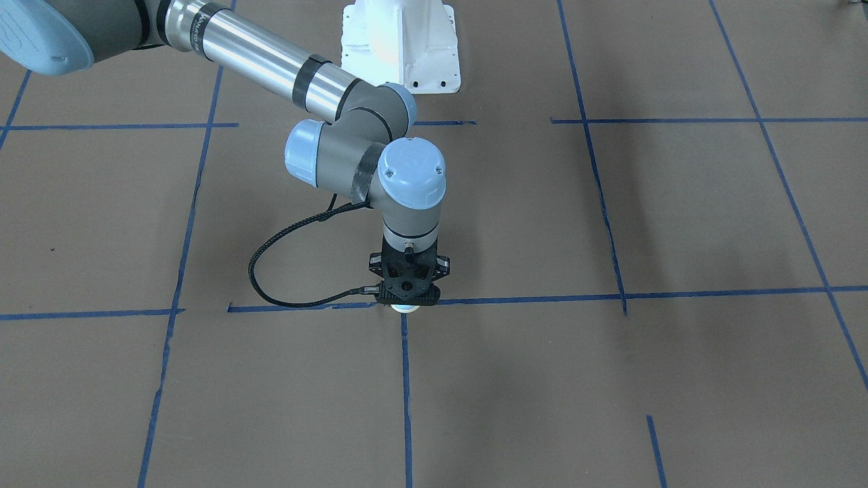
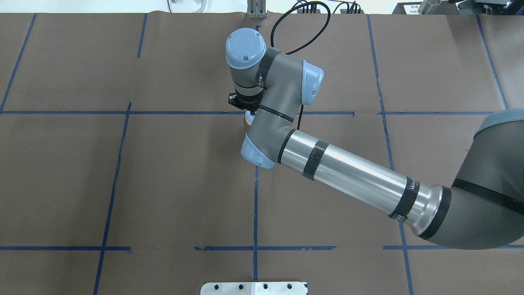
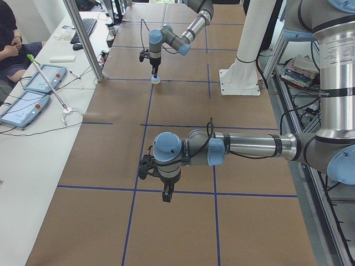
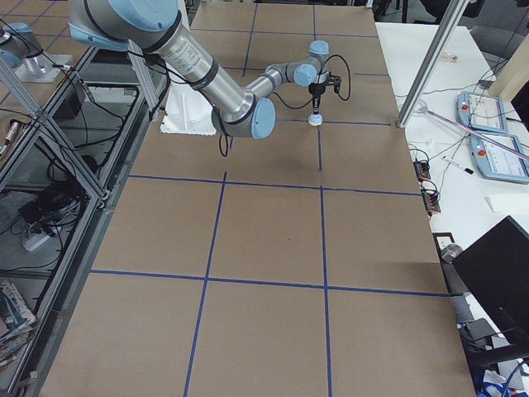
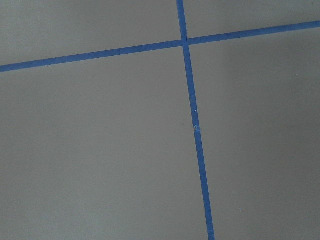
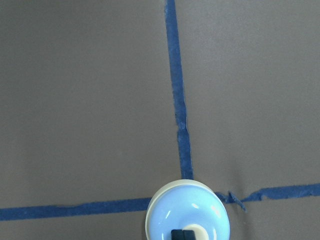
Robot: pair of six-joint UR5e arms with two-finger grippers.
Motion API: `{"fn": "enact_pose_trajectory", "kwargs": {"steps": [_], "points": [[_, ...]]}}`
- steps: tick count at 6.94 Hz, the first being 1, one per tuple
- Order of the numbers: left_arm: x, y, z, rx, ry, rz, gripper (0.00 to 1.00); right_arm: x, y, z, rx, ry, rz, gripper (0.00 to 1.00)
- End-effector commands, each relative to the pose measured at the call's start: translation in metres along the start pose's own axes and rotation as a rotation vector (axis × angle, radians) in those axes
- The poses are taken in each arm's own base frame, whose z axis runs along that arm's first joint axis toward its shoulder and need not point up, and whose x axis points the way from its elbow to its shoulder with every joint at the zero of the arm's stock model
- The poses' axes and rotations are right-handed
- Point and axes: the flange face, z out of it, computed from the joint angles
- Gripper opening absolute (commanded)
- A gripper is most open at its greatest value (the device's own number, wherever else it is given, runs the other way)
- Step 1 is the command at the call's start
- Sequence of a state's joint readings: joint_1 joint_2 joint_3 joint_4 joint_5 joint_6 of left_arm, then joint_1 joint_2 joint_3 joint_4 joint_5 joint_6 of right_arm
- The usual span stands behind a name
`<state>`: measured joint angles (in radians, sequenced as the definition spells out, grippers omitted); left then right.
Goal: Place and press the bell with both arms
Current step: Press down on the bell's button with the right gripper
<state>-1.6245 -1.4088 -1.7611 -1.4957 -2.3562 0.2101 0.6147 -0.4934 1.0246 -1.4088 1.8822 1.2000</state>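
Nearest, in the left-side view: left arm [image 3: 244,145] stretched low across mid-frame, left claw [image 3: 166,197] pointing straight down and hanging above the table [image 3: 183,233] near a blue tape line [image 5: 192,125]. It's only visible from the side, so I can't tell if it's open or closed; its wrist cam shows nothing but matte brown sheet and a tape cross. My read: it's parked well apart to keep clear of the other arm. Further back, upper left of that view, right arm [image 2: 348,172] comes in elbow-bent with the wrist vertical over the bell [image 6: 187,210]. Bell sits at a tape crossing, bottom centre of the right wrist view, base rim overlapping the junction, which is probably the marked drop spot. Right claw [image 6: 184,234] is closed, tips together with a hairline seam, down on the cream button [image 6: 201,231] at the dome top, not around the dome; can't tell if it's actually loading the button. Dome is glossy light blue with small highlights, cream rim, smooth and round — I'd expect it to slide easily on that sheet. Tape is frayed and wrinkled at the junction. Arm is polished silver tube, matte grey joints, pale-blue caps, with a braided black cable [image 1: 271,271] looping off the claw. Beyond it, top of the front view — white bolted pedestal [image 1: 400,47].
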Motion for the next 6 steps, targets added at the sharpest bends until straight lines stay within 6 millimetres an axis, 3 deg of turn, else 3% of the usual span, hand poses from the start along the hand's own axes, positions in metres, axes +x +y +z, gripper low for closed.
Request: {"fn": "enact_pose_trajectory", "kwargs": {"steps": [1,3,4,5,6], "points": [[0.000,0.000,0.000,0.000,0.000,0.000,1.00,-0.007,-0.001,-0.014,0.006,-0.020,-0.008,0.00],[-0.001,0.000,0.001,-0.003,0.001,-0.003,1.00,-0.001,-0.024,-0.048,-0.001,-0.074,0.007,0.03],[-0.003,0.001,0.003,-0.006,0.001,-0.006,1.00,0.011,-0.043,-0.062,-0.038,-0.102,0.024,0.31],[-0.003,0.000,0.002,-0.004,-0.002,0.005,1.00,0.021,-0.052,-0.064,-0.038,-0.094,0.036,0.91],[-0.005,0.001,0.005,-0.013,-0.010,0.003,1.00,0.037,-0.073,-0.073,-0.043,-0.062,0.001,1.00]]}}
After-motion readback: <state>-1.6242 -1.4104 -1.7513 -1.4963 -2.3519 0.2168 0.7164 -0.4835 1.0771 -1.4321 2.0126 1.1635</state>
